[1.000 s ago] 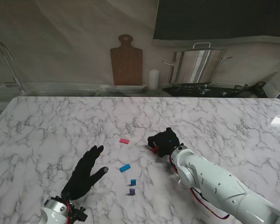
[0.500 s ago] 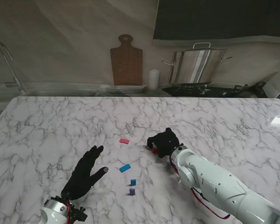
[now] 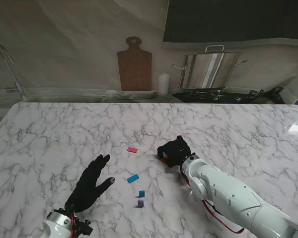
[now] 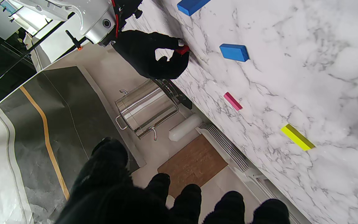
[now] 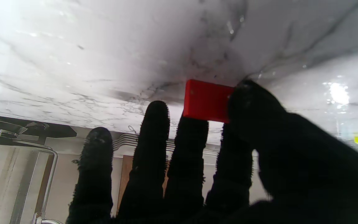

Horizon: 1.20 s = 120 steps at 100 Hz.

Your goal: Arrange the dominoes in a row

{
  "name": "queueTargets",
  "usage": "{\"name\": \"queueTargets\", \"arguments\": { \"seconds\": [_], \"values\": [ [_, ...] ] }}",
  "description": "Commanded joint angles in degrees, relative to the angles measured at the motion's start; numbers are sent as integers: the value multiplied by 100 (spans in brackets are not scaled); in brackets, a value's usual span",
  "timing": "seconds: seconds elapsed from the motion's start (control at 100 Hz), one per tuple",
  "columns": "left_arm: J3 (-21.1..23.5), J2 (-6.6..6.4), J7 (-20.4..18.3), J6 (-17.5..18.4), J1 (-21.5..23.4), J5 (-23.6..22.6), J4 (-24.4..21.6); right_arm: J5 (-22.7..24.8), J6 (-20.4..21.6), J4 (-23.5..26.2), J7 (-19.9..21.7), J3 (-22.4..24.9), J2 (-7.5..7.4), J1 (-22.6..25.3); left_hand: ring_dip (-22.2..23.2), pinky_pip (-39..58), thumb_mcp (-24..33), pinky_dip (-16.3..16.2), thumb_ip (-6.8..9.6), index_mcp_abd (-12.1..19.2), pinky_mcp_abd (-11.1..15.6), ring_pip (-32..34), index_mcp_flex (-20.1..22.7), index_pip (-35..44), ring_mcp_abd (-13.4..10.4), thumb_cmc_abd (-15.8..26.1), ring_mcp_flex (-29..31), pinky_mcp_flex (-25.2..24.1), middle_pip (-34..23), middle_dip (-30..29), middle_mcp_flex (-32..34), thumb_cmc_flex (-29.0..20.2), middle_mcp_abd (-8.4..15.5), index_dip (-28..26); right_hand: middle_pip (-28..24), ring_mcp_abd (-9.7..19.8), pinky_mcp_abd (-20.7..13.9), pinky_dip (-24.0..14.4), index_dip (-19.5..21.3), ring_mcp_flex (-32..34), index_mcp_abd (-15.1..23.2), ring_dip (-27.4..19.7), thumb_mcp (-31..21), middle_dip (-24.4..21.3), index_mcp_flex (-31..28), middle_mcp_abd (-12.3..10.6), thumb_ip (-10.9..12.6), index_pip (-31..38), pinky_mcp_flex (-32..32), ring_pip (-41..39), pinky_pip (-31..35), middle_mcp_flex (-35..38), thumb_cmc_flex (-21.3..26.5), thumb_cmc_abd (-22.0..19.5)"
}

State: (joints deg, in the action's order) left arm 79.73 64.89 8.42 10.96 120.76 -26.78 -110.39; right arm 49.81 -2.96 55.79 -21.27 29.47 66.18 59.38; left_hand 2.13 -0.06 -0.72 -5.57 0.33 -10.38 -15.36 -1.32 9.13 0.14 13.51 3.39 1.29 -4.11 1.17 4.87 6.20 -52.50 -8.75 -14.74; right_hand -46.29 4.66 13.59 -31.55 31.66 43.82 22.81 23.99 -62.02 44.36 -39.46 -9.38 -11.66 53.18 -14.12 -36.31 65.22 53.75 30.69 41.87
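Our right hand (image 3: 175,150) reaches out over the table's middle, thumb and fingertips (image 5: 204,124) pinched together around a red domino (image 5: 206,100). Our left hand (image 3: 90,182) hovers nearer to us, above the table, fingers spread and holding nothing.

The right hand's black-gloved fingers (image 5: 238,124) cover part of the small red plastic domino (image 5: 205,100); its far face is hidden.

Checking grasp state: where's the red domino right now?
The small red plastic domino is pinched in the right hand, right of the flat pink domino in the stand view, at the marble table.
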Motion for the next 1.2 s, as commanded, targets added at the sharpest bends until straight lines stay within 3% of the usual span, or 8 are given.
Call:
{"name": "queueTargets", "arguments": {
  "seconds": [0.0, 0.17, 0.4, 0.51, 0.65, 0.85, 0.96, 1.19],
  "values": [
    [-7, 5, -82, 13, 16, 4, 10, 8, 0, -86, 17, -43, 22, 26, -111, -67, -14, -18, 1, 11, 29, -55, -151, -94, -28, 24, -160, 22, 39, -50, -130, -105, 52, 111, -234, -57, 160, -82, -135, -112, 190, 87, 405, 26, -164, 40, -259, 190, 114, -104, -21, -111, -169, 57],
    [-7, 4, -86, 14, 14, 4, 13, 32, -54, -76, -8, -53, 25, 22, -110, -67, -13, -17, 2, 12, 27, -53, -151, -93, -32, 29, -159, 22, 39, -50, -130, -106, 50, 112, -244, -43, 169, -96, -177, -14, 432, 92, 358, 30, -670, 52, -228, 370, 61, -145, -8, 57, 166, -105],
    [-14, 4, -89, 7, 10, 4, 17, 31, -67, 76, -104, 174, 32, 164, -111, -66, -12, -18, 3, 7, 26, -55, -151, -92, -26, 29, -161, 22, 38, -50, -129, -109, 51, 111, -225, -62, 177, -95, -154, 70, 300, 97, 341, 28, -822, 72, -244, 534, 32, -186, 11, 170, 224, -155],
    [-18, 4, -86, 6, 7, -3, 22, -19, -60, 302, -97, 434, 36, 338, -111, -68, -13, -17, 3, -2, 27, -55, -150, -92, -25, 29, -162, 20, 39, -51, -129, -107, 55, 111, -174, -83, 90, -108, -200, -273, 313, 93, 324, 76, -897, 208, -262, 519, 122, -149, 23, -350, 161, -96],
    [-24, 2, -90, 1, 7, -2, 24, -125, 0, 630, 38, 745, 28, 542, -113, -68, -12, -15, 4, -42, 27, -57, -151, -94, -26, 28, -163, 21, 40, -52, -131, -110, 52, 113, -1219, -71, -42, -237, -155, -856, 409, 412, 267, 666, -879, 182, -236, 521, 284, -854, 110, -1189, 155, -73],
    [-12, 5, -73, 23, 19, -10, 17, -186, 103, 942, 53, 1035, 24, 767, -116, -67, -14, -16, 4, -117, 25, -57, -151, -99, -28, 25, -163, 21, 39, -52, -130, -105, 48, 122, -2495, 89, 78, -300, 2, -274, 488, 880, 152, 1367, -609, -191, -165, 740, 104, -2056, 211, -374, 230, -217],
    [-4, 8, -60, 39, 31, -12, 10, -317, 175, 1181, 165, 1240, 22, 948, -116, -65, -10, -18, 6, -145, 26, -55, -152, -103, -27, 26, -161, 22, 40, -51, -133, -109, 54, 132, -2039, 44, 167, -228, 46, 57, 488, 675, 173, 1030, -510, -264, -159, 799, 19, -1791, 174, -36, 260, -311],
    [4, 8, -67, 53, 44, 4, 1, -600, 143, 1829, 611, 1654, -20, 1391, -118, -67, -10, -18, 6, -185, 27, -57, -149, -106, -31, 25, -162, 21, 45, -63, -133, -109, 40, 151, 138, -123, 295, -69, 441, 742, 457, 200, 256, -104, -311, -24, -74, 741, -207, -707, 115, 799, 399, -515]
  ]
}}
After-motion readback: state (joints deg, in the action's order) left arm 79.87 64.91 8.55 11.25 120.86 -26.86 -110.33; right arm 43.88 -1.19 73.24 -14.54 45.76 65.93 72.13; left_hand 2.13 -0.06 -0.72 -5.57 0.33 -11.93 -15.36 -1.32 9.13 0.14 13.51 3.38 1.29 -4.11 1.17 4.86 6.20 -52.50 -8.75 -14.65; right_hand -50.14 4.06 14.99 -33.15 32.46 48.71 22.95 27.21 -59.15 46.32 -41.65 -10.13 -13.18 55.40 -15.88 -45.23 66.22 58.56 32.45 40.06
